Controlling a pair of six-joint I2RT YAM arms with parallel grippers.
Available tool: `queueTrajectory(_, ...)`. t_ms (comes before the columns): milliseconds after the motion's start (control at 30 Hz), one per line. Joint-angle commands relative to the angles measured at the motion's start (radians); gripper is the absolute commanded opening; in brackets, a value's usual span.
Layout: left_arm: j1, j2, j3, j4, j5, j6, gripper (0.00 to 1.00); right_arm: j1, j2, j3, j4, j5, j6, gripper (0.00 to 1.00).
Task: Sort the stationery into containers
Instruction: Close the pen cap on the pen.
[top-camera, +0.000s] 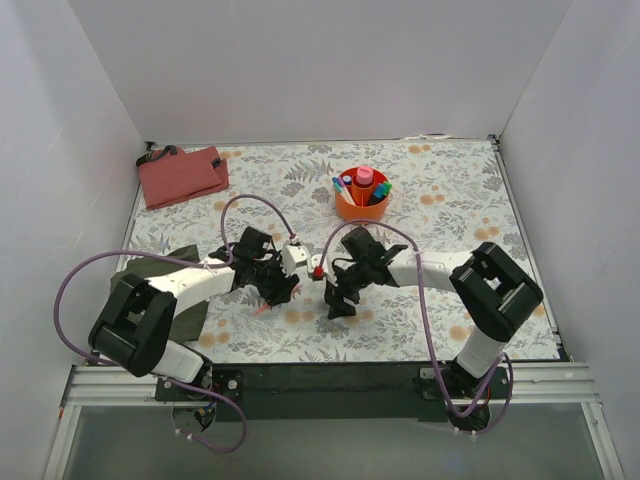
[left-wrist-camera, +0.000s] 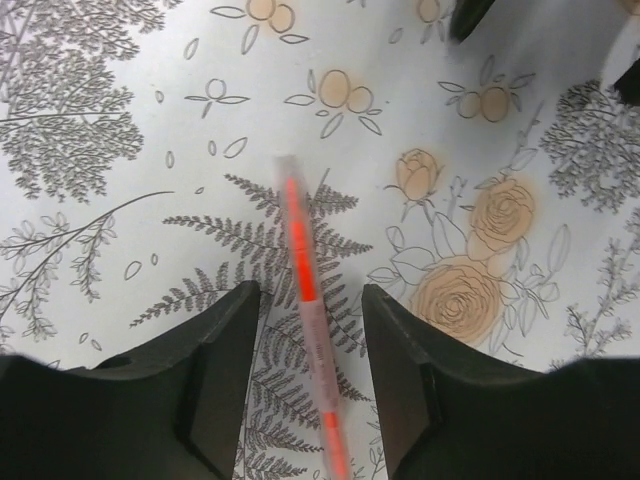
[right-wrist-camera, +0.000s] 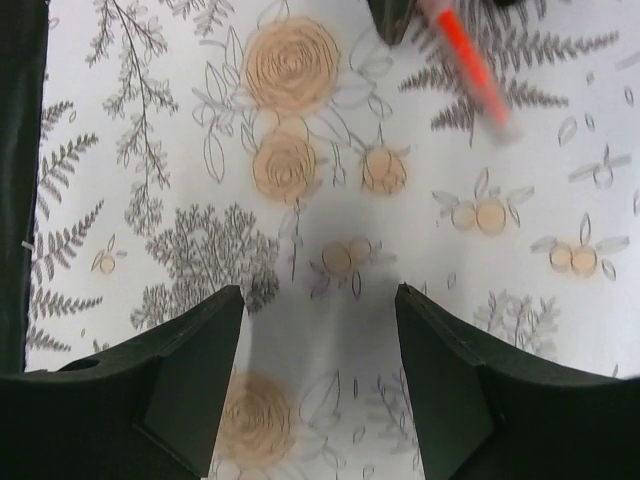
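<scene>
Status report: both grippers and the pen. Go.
Left gripper open, fingers either side of orange-red pen lying flat on table. Right gripper open, empty, close by. Orange cup at rear holds markers.

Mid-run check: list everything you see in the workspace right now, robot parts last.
orange-red pen: one, orange-red with clear ends, lying flat near the front middle
orange cup: one, orange with red inside, far centre-right
stationery in the cup: several, a pink tube plus blue and green caps, standing in the cup; exact count unclear
reddish cloth: one, dull red, far left corner
olive-green cloth: one, olive, left side
table cover: one, white floral with orange blooms, under everything
left fingers: two, black, open, either side of the pen
right fingers: two, black, open, nothing between them
</scene>
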Motion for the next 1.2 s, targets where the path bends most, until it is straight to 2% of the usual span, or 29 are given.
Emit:
queueTrajectory(0, -0.072, 0.013, -0.057, -0.023, -0.092, 0.058, 0.44, -0.115, -0.062, 0.013, -0.060, 0.052, 0.126, 0.71)
queueTrajectory(167, -0.104, 0.033, -0.054, -0.023, -0.110, 0.061, 0.42, -0.175, -0.066, 0.026, -0.071, 0.063, 0.103, 0.71)
queueTrajectory(267, -0.124, 0.080, -0.048, -0.023, -0.133, 0.041, 0.33, -0.195, -0.073, 0.024, -0.070, 0.069, 0.095, 0.70)
queueTrajectory(500, -0.138, 0.136, -0.048, -0.026, -0.207, 0.022, 0.22, -0.244, -0.124, 0.015, -0.106, 0.084, 0.090, 0.70)
queueTrajectory(767, -0.138, 0.116, -0.045, -0.091, -0.222, 0.032, 0.24, -0.316, -0.222, 0.053, -0.284, 0.110, -0.002, 0.70)
queueTrajectory(1167, -0.133, 0.042, -0.148, -0.088, -0.267, 0.053, 0.26, -0.340, -0.224, 0.061, -0.287, 0.124, -0.005, 0.70)
